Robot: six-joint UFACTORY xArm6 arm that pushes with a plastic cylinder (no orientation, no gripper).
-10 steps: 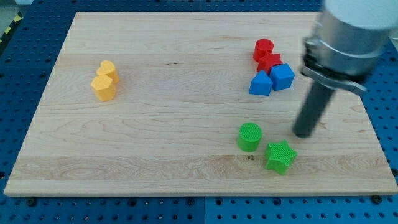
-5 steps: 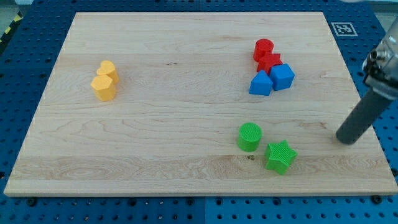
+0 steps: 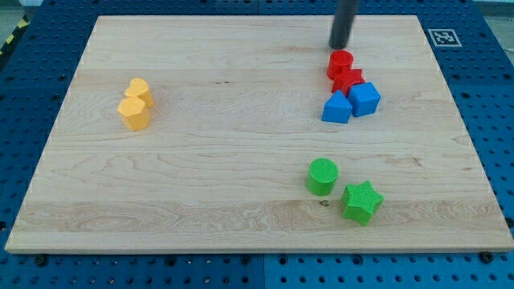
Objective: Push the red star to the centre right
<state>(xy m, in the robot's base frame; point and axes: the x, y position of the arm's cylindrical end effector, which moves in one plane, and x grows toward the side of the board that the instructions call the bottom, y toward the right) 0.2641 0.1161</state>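
Just behind the red cylinder (image 3: 340, 63), my tip (image 3: 339, 46) touches nothing; the red star (image 3: 348, 80) adjoins that cylinder

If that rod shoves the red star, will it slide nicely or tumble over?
The red star looks squat and flat-bottomed, so it will probably slide, not tip. It touches the red cylinder and blue blocks, so they would likely move too. My tip sits just behind the cylinder.

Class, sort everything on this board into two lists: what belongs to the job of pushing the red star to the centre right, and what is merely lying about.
Belongs to the job:
red star
my tip, just behind the red cluster

Lying about:
red cylinder
blue triangle-like block
blue cube
green cylinder
green star
two yellow blocks, shapes unclear
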